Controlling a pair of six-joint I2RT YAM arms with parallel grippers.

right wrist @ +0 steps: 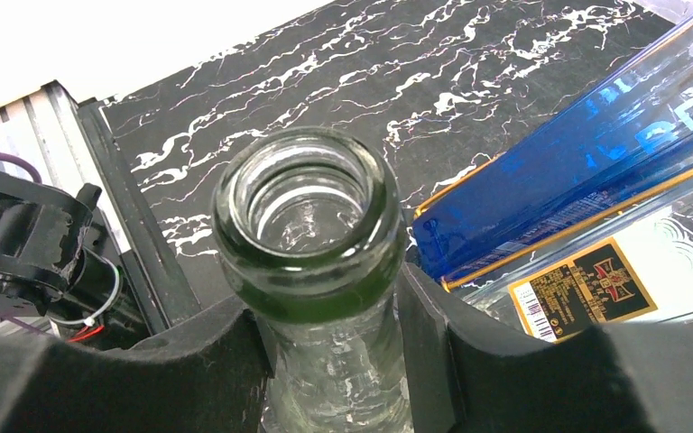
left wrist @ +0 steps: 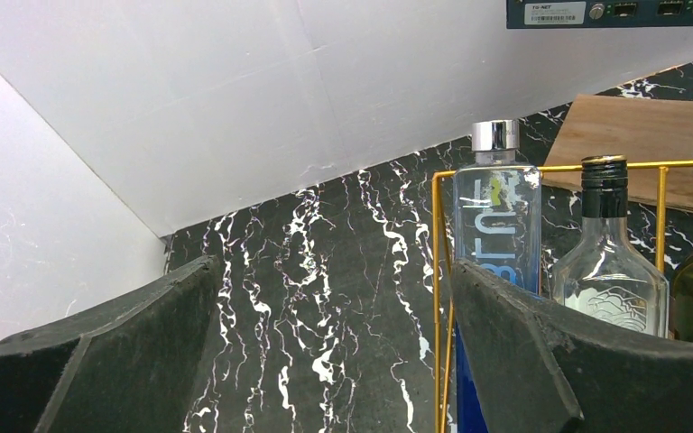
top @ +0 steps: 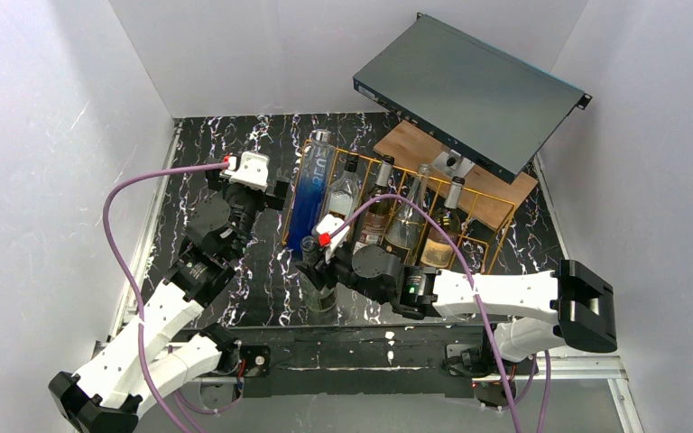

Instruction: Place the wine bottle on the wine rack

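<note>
Wine bottle: clear glass, uncapped, standing on the worktop at 7 o'clock of the rack, just outside its near edge and in no slot. My right gripper is clamped on the neck below the lip, one finger on each side. A blue bottle lies in the rack's 9 o'clock end slot, near the wine bottle. My left gripper hangs spread wide, holding nothing, at 9 o'clock of the rack.
</note>
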